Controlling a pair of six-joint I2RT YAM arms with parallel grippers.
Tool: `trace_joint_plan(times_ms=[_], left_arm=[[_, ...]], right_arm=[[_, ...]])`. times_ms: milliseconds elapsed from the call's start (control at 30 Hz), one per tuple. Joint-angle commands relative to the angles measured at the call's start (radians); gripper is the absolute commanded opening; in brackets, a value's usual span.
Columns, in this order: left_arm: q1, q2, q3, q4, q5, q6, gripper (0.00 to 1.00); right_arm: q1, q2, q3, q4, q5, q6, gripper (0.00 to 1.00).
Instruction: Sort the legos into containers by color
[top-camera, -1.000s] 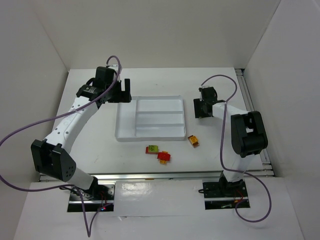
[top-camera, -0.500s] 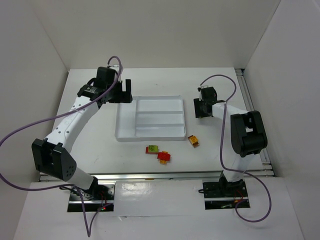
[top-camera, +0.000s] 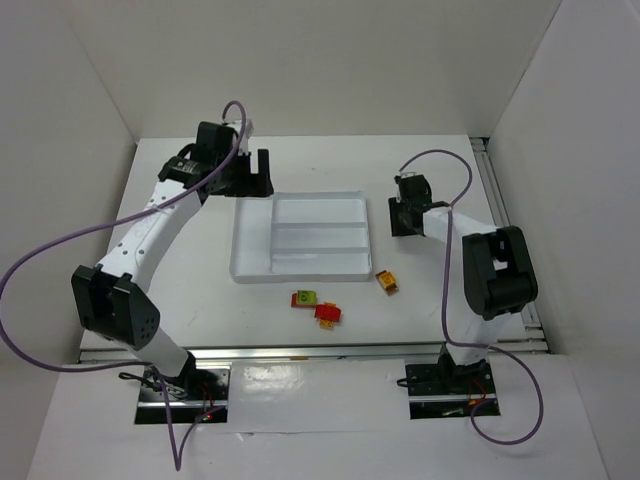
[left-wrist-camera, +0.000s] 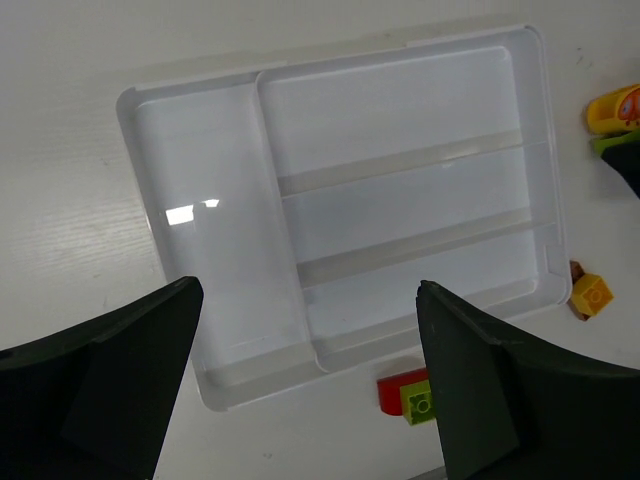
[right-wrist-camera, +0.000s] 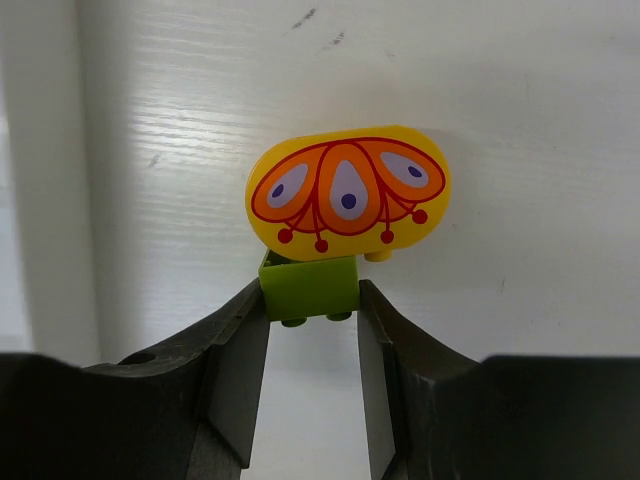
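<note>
White table (top-camera: 330, 165) w/ tray (top-camera: 252, 240); white walls (top-camera: 350, 60) 3 sides.

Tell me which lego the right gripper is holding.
The lime green brick joined to the yellow oval piece, right of the tray. The right gripper is shut on it; the other three pairs lie loose in front of the tray.

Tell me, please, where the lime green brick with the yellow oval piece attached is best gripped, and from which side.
Grip the lime green brick on its two flat, parallel side faces, coming from the end away from the yellow oval piece. The oval is wider and rounded, so fingers would probably slip there. The right gripper holds it this way.
</note>
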Motion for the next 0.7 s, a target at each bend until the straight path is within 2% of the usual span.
trace_joint_plan(times_ms=[0,100,200,300,467,600,667], left_arm=[[-0.004,0.033,0.111,-0.030,0.090,-0.007,1.00],[-0.004,0.091,0.200,-0.082,0.180,-0.030,1.00],[-0.014,0.168,0.335,-0.160,0.355,-0.017,1.00],[-0.044,0.196,0.365,-0.176,0.457,-0.016,1.00],[-0.098,0.194,0.332,-0.011,0.637,-0.074,1.00],[-0.129,0.245,0.351,0.078,0.781,-0.156,1.00],[-0.145,0.263,0.364,0.094,0.782,-0.170,1.00]], right_arm=[[0.040,-0.138,0.005,-0.028,0.029,0.057,0.27],[0.079,-0.263,0.014,-0.050,0.017,0.097,0.27],[0.108,-0.395,0.005,-0.073,-0.007,0.112,0.27],[0.151,-0.527,-0.007,-0.107,-0.057,0.112,0.27],[0.185,-0.687,-0.007,-0.174,-0.139,0.112,0.27],[0.194,-0.707,0.025,-0.226,-0.193,0.112,0.26],[0.204,-0.707,0.035,-0.236,-0.204,0.112,0.26]])
